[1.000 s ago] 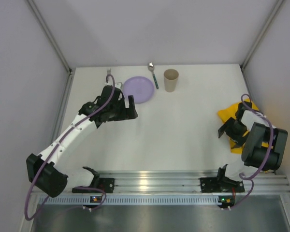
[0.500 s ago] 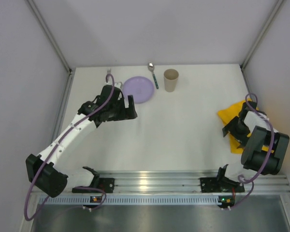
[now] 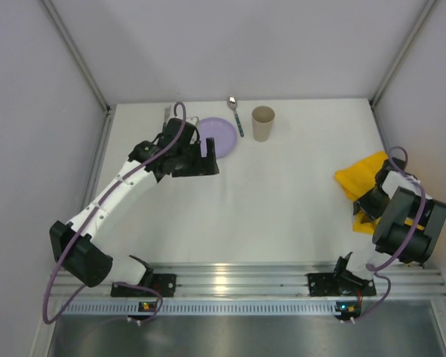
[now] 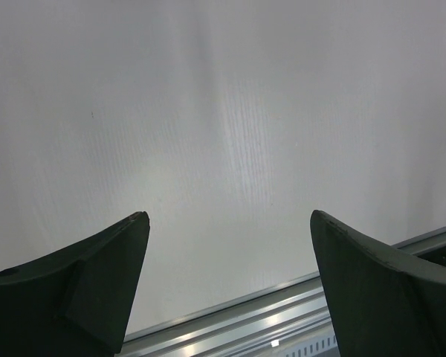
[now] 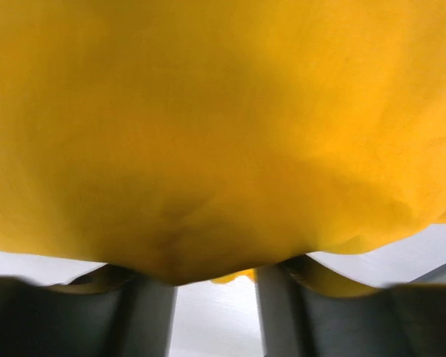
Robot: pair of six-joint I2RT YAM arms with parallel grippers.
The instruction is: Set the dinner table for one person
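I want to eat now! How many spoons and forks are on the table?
2. A spoon lies between the purple plate and the cup; what looks like a fork lies left of the plate. The yellow cloth might hide more.

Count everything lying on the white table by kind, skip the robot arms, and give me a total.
Plate: 1
Cup: 1
Spoon: 1
Fork, partly hidden by the left arm: 1
Yellow cloth: 1
Total: 5

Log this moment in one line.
left gripper: open, empty, near purple plate | right gripper: at yellow cloth, grip unclear | cup, spoon: far edge
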